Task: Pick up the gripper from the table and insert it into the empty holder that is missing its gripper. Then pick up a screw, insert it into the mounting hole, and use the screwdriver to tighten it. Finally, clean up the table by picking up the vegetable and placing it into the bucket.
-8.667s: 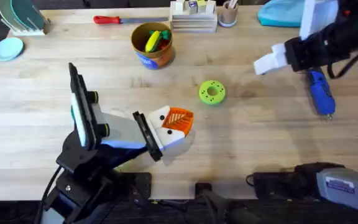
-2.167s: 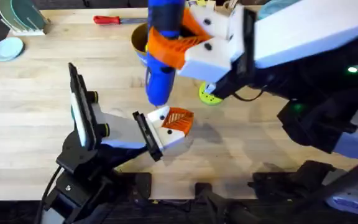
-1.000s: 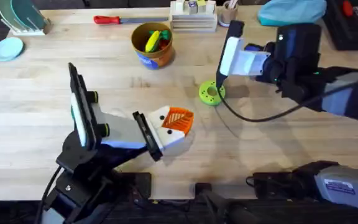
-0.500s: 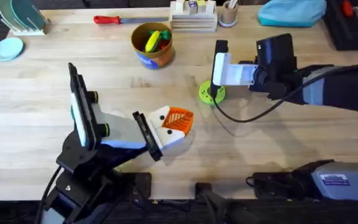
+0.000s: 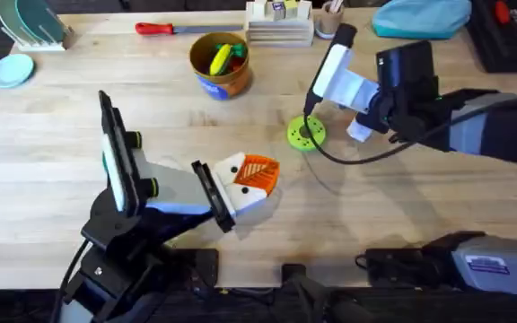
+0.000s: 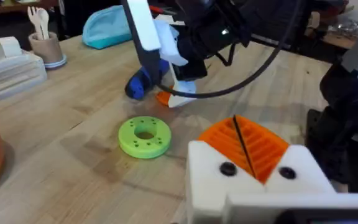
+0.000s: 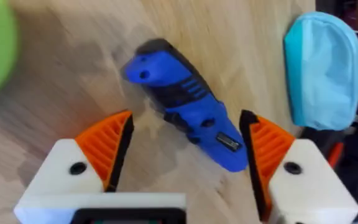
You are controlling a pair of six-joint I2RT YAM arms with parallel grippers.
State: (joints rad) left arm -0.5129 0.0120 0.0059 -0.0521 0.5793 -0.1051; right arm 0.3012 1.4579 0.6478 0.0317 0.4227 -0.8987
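This looks like a robotics lab or workshop bench. Two robot arms stand at a pale butcher-block worktop [image 5: 61, 170], with black cables trailing from them. Tools and parts lie about: a red-handled tool with a long flat blade, a blue powered screwdriver [image 7: 188, 106], and a green plastic disc with holes [image 5: 306, 133] that looks 3D-printed. Along the far edge sit a stack of small trays [image 5: 279, 25], a cup of wooden utensils [image 5: 329, 18], a dish rack with plates [image 5: 30, 24] and a small tub [image 5: 219, 65]. Dark equipment stands in the room beyond the worktop.
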